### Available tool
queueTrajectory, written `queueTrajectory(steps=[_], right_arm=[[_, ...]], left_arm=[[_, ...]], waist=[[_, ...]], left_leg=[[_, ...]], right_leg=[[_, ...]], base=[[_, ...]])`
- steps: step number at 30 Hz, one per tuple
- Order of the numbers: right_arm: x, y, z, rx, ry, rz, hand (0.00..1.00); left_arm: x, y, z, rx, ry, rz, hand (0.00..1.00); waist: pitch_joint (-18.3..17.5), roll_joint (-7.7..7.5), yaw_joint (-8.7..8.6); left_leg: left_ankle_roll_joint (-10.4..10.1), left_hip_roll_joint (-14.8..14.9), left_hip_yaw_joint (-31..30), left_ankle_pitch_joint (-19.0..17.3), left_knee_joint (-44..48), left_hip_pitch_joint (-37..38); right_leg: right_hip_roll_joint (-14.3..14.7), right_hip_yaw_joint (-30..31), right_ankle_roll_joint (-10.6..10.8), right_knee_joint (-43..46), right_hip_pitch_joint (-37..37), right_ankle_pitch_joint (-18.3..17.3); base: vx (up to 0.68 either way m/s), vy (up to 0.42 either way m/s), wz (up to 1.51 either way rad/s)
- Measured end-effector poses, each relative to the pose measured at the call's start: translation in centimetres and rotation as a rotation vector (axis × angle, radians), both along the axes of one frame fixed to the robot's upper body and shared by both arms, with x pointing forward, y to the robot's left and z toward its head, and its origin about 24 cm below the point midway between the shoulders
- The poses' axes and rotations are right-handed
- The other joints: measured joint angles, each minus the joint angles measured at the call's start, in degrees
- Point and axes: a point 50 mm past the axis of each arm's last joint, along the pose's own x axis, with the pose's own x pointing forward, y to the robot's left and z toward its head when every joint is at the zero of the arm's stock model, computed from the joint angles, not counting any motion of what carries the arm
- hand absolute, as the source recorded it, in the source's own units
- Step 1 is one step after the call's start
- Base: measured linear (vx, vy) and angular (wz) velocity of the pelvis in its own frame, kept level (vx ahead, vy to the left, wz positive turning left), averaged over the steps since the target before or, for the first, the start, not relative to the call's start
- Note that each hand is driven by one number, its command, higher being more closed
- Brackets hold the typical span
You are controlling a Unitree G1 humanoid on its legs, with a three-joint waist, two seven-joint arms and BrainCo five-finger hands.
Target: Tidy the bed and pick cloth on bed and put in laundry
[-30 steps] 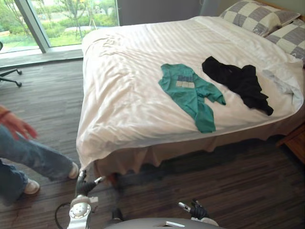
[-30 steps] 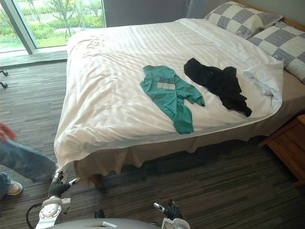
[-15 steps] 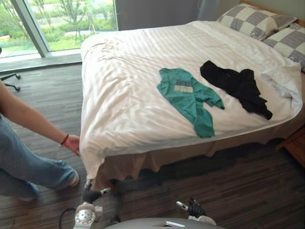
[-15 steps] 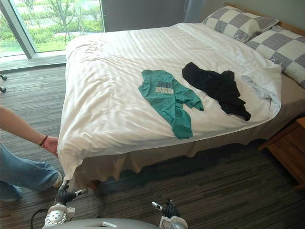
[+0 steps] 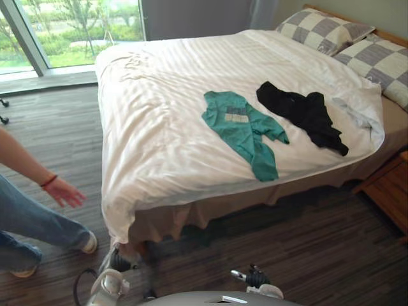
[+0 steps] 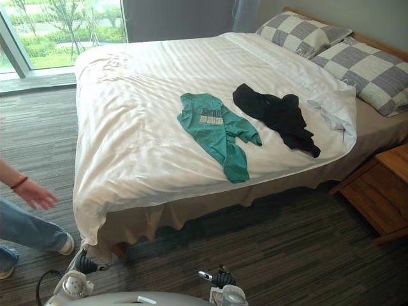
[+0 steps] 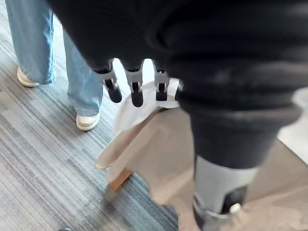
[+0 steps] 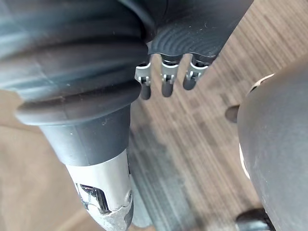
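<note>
A green T-shirt point(image 5: 245, 127) lies flat in the middle of the bed's white duvet point(image 5: 153, 127). A crumpled black garment point(image 5: 306, 113) lies just to its right, apart from it. Both of my hands hang low by the floor, only the right one short of the bed. My left hand point(image 5: 118, 261) is near the duvet's front left corner, its fingers point(image 7: 134, 89) relaxed and holding nothing. My right hand point(image 5: 255, 279) is over the dark floor, its fingers point(image 8: 166, 79) also loose and empty.
A person stands at the left, one hand point(image 5: 64, 191) held out near the duvet's corner, shoes point(image 7: 86, 121) on the floor. Two checked pillows point(image 5: 322, 32) lie at the bed's head. A wooden nightstand point(image 5: 390, 194) stands at the right. A window point(image 5: 70, 25) fills the left part of the far wall.
The person's hand, which was at the duvet's front left corner, has come off it and drawn back to the left. The view has shifted slightly; the clothes lie as before.
</note>
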Motion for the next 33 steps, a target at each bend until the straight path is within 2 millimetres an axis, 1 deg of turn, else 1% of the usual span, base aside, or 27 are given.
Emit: queueTrajectory(steps=[4,5,7,9,11,14,16,18,19,21,23,25,29,31,32,33], right_arm=[[0.1,0.2,-0.1,-0.008,0.015,0.029,0.00],[0.3,0.2,-0.1,-0.010,0.012,0.035,0.00],[0.3,0.2,-0.1,-0.012,0.013,0.036,0.00],[0.4,0.2,0.0,-0.012,0.012,0.036,0.00],[0.5,0.2,0.0,-0.011,0.011,0.036,0.00],[0.7,0.2,0.0,-0.008,0.008,0.034,0.00],[0.7,0.3,0.0,-0.002,0.017,0.026,0.00],[0.6,0.2,0.0,0.001,0.020,0.018,0.00],[0.6,0.2,-0.1,0.002,0.020,0.015,0.00],[0.6,0.2,0.0,0.001,0.020,0.018,0.00],[0.7,0.2,0.0,0.000,0.018,0.022,0.00],[0.8,0.2,0.0,0.000,0.015,0.023,0.00],[1.0,0.3,0.0,0.000,0.012,0.022,0.00],[1.0,0.3,0.0,0.001,0.012,0.021,0.00],[1.0,0.3,0.0,0.001,0.011,0.020,0.00],[1.0,0.2,0.1,0.002,0.010,0.015,0.00]], left_arm=[[-0.2,-0.7,-0.2,-0.021,0.002,0.020,0.00],[-0.2,-0.8,-0.3,-0.030,0.002,0.030,0.00],[-0.2,-0.9,-0.3,-0.037,0.000,0.036,0.00],[-0.1,-1.5,-0.4,-0.055,-0.004,0.043,0.00],[0.1,-1.7,-0.4,-0.096,-0.020,0.093,0.00],[0.7,-2.0,-0.3,-0.224,-0.080,0.271,0.00],[0.9,-2.0,-0.2,-0.266,-0.101,0.340,0.00],[0.8,-2.0,-0.3,-0.258,-0.095,0.324,0.00],[0.8,-2.4,-0.4,-0.215,-0.063,0.221,0.00],[0.8,-2.8,-0.4,-0.158,-0.027,0.072,0.00],[0.9,-2.7,-0.4,-0.165,-0.016,0.049,0.00],[0.8,-2.0,-0.4,-0.189,-0.031,0.130,0.00],[0.6,-1.5,-0.4,-0.258,-0.067,0.297,0.00],[-0.7,-1.6,-1.2,-0.291,-0.008,0.373,0.00],[-2.2,-1.9,-1.8,-0.310,0.052,0.421,0.00],[-2.4,-2.2,-2.0,-0.351,0.047,0.488,0.00]], waist=[[0.49,-0.52,-0.08],[0.69,-0.25,-0.13],[0.66,-0.39,-0.29],[0.77,-0.22,-0.50],[0.95,-0.04,-0.51],[1.29,-0.29,-0.71],[1.41,-0.47,-0.67],[1.51,-0.50,-0.75],[1.55,-0.44,-0.77],[1.58,-0.39,-0.79],[1.62,-0.34,-0.89],[1.75,-0.40,-0.90],[2.25,-0.44,-0.89],[2.51,-0.44,-0.89],[2.76,-0.47,-0.88],[3.07,-0.54,-0.75]], left_leg=[[-0.02,-0.48,-0.41,-0.02,0.01,0.88],[-0.04,-0.52,-0.83,-0.03,0.00,1.05],[-0.06,-0.49,-1.37,-0.02,0.00,1.04],[-0.07,-0.51,-1.62,-0.02,-0.01,1.08],[-0.09,-0.55,-1.93,-0.04,-0.02,1.08],[-0.28,-0.59,-3.33,-0.18,-0.02,0.96],[-0.28,-0.61,-3.46,-0.19,-0.02,0.96],[-0.28,-0.61,-3.43,-0.19,-0.02,0.96],[-0.29,-0.58,-3.15,-0.18,-0.02,0.97],[-0.29,-0.54,-2.90,-0.18,-0.02,0.98],[-0.33,-0.53,-2.83,-0.22,-0.02,0.98],[-0.37,-0.53,-2.84,-0.27,-0.02,0.98],[-0.37,-0.55,-2.97,-0.30,-0.02,0.94],[-0.37,-0.56,-3.01,-0.29,-0.02,0.95],[-0.37,-0.57,-3.02,-0.29,-0.02,0.94],[-0.37,-0.55,-3.16,-0.28,-0.01,0.77]], right_leg=[[-0.21,-1.14,-0.49,-1.24,2.01,0.21],[-0.20,-1.52,-0.85,-1.32,2.53,-0.01],[-0.13,-2.16,-1.16,-1.30,2.85,-0.21],[-0.13,-2.77,-1.37,-1.31,3.14,-0.33],[-0.14,-3.00,-1.53,-1.31,3.39,-0.44],[-0.14,-4.46,-1.60,-1.07,3.99,-0.84],[-0.18,-4.49,-1.50,-0.86,3.97,-0.98],[-0.19,-4.43,-1.49,-0.81,3.93,-0.98],[-0.19,-4.30,-1.48,-0.74,3.85,-0.98],[-0.17,-4.09,-1.47,-0.73,3.72,-0.97],[-0.18,-4.04,-1.47,-0.75,3.69,-0.97],[-0.18,-4.07,-1.46,-0.82,3.70,-0.97],[-0.18,-4.24,-1.46,-0.91,3.75,-0.97],[-0.18,-4.29,-1.46,-0.97,3.82,-0.97],[-0.18,-4.35,-1.46,-1.03,3.93,-0.97],[-0.13,-4.70,-1.46,-1.05,4.00,-0.97]], base=[[0.08,-0.011,0.10],[0.05,-0.029,0.12],[0.04,-0.033,0.13],[0.01,-0.023,0.11],[0.00,-0.019,0.12],[-0.02,-0.020,0.21],[-0.01,-0.009,0.05],[0.00,0.000,0.00],[0.00,0.000,0.00],[-0.01,-0.012,-0.05],[0.00,-0.007,-0.02],[0.00,0.000,0.00],[0.00,0.000,0.00],[0.00,0.000,0.00],[0.01,-0.017,0.11],[0.00,-0.015,0.10]])
